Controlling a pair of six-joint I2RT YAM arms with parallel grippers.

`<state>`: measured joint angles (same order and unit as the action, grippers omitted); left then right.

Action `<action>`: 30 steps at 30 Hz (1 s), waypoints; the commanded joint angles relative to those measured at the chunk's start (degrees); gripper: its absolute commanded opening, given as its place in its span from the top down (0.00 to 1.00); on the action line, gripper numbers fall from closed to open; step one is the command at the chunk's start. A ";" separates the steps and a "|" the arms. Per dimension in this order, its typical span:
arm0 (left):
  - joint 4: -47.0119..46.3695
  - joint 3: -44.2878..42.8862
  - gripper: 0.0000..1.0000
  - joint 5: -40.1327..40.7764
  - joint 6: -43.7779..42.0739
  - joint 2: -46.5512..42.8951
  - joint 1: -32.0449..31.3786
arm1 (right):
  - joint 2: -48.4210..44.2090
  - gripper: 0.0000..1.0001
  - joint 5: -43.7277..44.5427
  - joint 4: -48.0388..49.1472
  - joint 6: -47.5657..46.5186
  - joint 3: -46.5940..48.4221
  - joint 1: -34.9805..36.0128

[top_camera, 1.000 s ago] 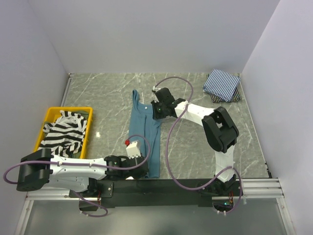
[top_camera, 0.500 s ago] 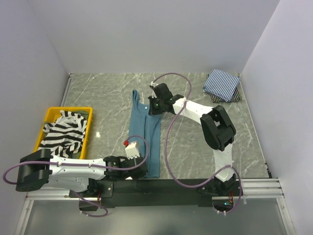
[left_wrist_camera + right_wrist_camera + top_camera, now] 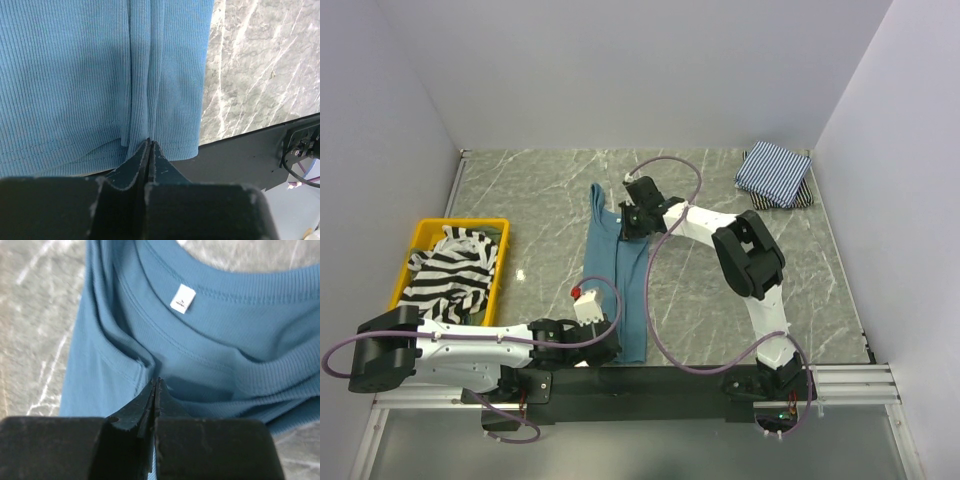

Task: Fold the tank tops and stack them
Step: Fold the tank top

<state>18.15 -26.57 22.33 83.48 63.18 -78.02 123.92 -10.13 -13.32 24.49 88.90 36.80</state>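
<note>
The left gripper point(image 3: 608, 348) covers the teal tank top point(image 3: 616, 275) at its 6 o'clock hem; the right gripper point(image 3: 624, 226) hides part of its 12 o'clock neckline; both wrist views crop the cloth; the print on the label point(image 3: 182, 298) is too small to read.

1. A yellow bin point(image 3: 460, 223) sits at the left of the table point(image 3: 540, 200), close to the left wall point(image 3: 380, 150).
2. The table top is grey, veined like marble.
3. A metal rail point(image 3: 850, 385) runs along its near edge.
</note>
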 commanded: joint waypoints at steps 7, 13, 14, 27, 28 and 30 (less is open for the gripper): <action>-0.22 -0.24 0.98 0.44 0.01 -0.60 0.24 | -5.44 1.00 3.80 10.68 2.32 -4.52 1.26; -0.40 -0.15 0.99 0.35 0.19 -0.42 0.23 | -4.04 1.00 4.07 10.51 2.32 -3.56 2.14; -0.22 -0.15 0.99 0.35 0.10 -0.42 0.24 | -4.30 1.00 4.24 11.03 2.66 -4.08 2.23; -1.01 0.02 0.99 0.17 -0.16 0.02 0.15 | -10.27 1.00 8.72 16.48 5.65 -11.73 2.40; -1.01 0.02 0.99 0.17 -0.08 0.10 0.15 | -10.88 1.00 8.90 16.66 5.74 -12.26 2.40; -1.10 0.02 0.99 0.17 -0.16 0.10 0.15 | -11.33 1.00 8.90 17.19 5.92 -12.79 2.49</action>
<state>18.22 -26.57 22.33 83.46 63.22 -78.02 116.90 -3.33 0.23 29.39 76.77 38.85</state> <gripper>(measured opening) 0.021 0.007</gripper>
